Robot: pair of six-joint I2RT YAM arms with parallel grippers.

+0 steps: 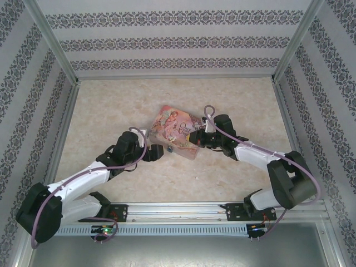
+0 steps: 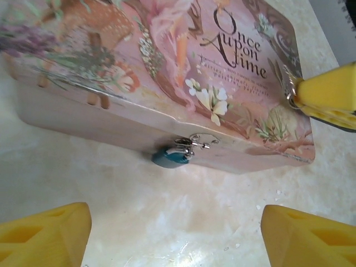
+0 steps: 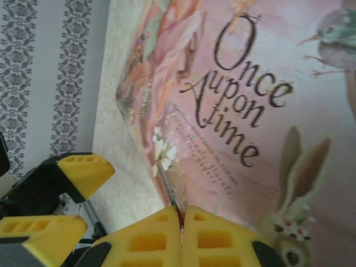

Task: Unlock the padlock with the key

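Padlock (image 2: pixel 171 157) hangs on the front wall of the tin (image 2: pixel 111 119), teal body toward 8 o'clock and shackle toward 2 o'clock through the hasp, so its long axis runs 8-to-2 in the left wrist view. Left gripper (image 2: pixel 175 217) sits straight below it with the padlock at its 12 o'clock, jaws wide apart, holding nothing; it's the nearer arm. Right gripper (image 3: pixel 181 217) has its fingers pressed together on the key (image 3: pixel 169 188), thin grey blade poking out toward 11 o'clock over the lid edge. In the left wrist view that yellow finger is at the tin's 3 o'clock corner, with the padlock off at its 8 o'clock, well apart. You'd need to bring the key round the corner and down to the body's 8 o'clock end, where I'd guess the keyhole is; can't see it. Left probably has to steady the body first. Lid reads "Once Upon a Time"; smaller lines under it are too blurred. No brand visible. Tin rests on the table (image 1: pixel 111 111).
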